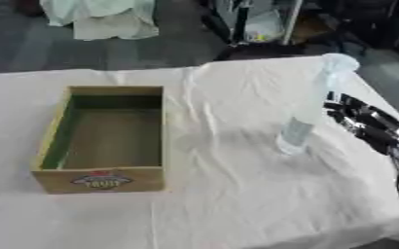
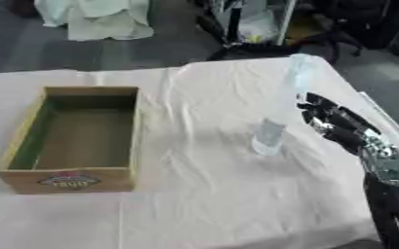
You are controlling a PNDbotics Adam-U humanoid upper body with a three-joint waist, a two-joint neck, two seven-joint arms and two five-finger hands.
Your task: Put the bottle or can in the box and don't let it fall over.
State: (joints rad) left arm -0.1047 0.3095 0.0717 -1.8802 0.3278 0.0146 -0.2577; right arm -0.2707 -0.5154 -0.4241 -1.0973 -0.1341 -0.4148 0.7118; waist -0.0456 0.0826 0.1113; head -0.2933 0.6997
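Just left of the right hand (image 2: pixel 335 121), upright clear bottle (image 2: pixel 275 114), fingers (image 2: pixel 314 104) spread, apart.

Even, soft daylight; both views blurred throughout. Pale tablecloth (image 1: pixel 220 194) slightly washed out. Faint shadow inside box (image 1: pixel 109 131). Background dim, unfocused.

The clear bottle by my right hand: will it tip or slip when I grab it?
The bottle is tall and narrow on a small base, standing on wrinkled cloth, so a sideways nudge would probably topple it. It looks clear, smooth and mostly empty, so likely light and slippery. The right hand sits beside it.
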